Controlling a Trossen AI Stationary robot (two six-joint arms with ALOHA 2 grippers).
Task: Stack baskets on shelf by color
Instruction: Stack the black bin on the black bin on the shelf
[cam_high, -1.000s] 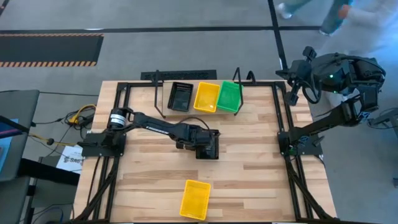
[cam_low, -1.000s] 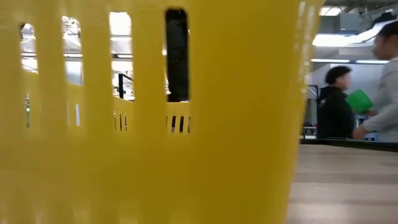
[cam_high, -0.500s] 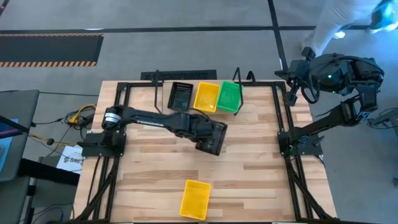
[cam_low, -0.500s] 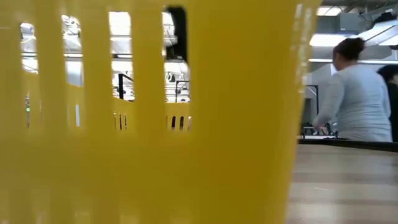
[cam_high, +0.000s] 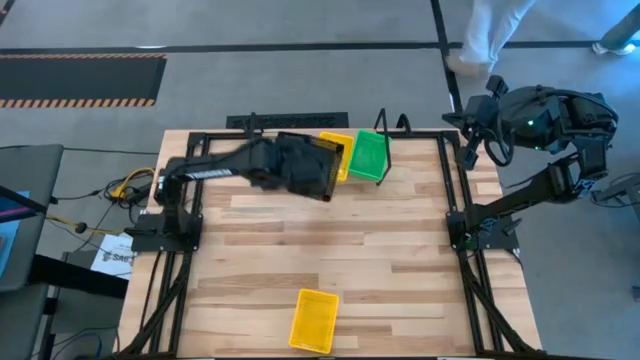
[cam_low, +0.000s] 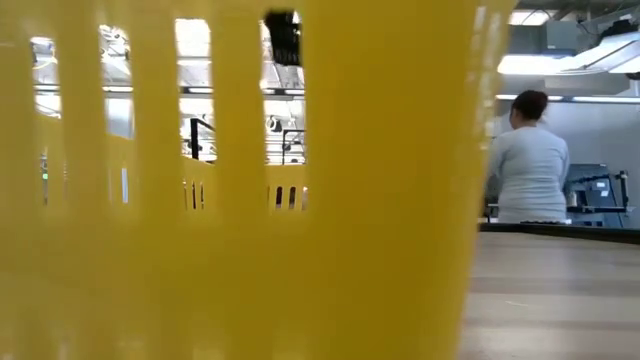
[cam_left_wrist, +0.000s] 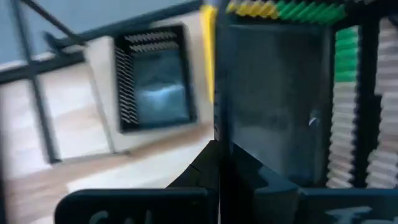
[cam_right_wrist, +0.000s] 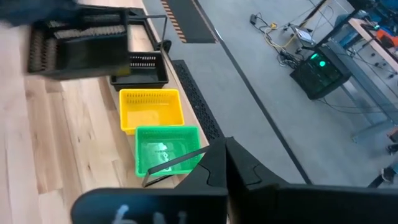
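Left gripper (cam_high: 318, 168): closed on a black basket (cam_high: 310, 165), carried in the air over the shelf's (cam_high: 256, 148) black stack.
Held basket: tilted in the high view; in the left wrist view its dark wall (cam_left_wrist: 273, 106) fills the frame beside the fingers.
Shelf row: black basket (cam_right_wrist: 140, 70), yellow basket (cam_high: 340, 158), green basket (cam_high: 370, 155), side by side between the looped ends.
Loose basket: a second yellow one (cam_high: 314, 320) at the table's near edge, well apart from the shelf; it blocks most of the low view.
Right gripper (cam_right_wrist: 225, 163): closed and empty, parked off the table's far right corner.
Step in hand (judged): nesting black on black.
Technique: level the basket first, square its sides with the one below, lower straight down, and release only once it seats; avoid nudging the yellow neighbour.
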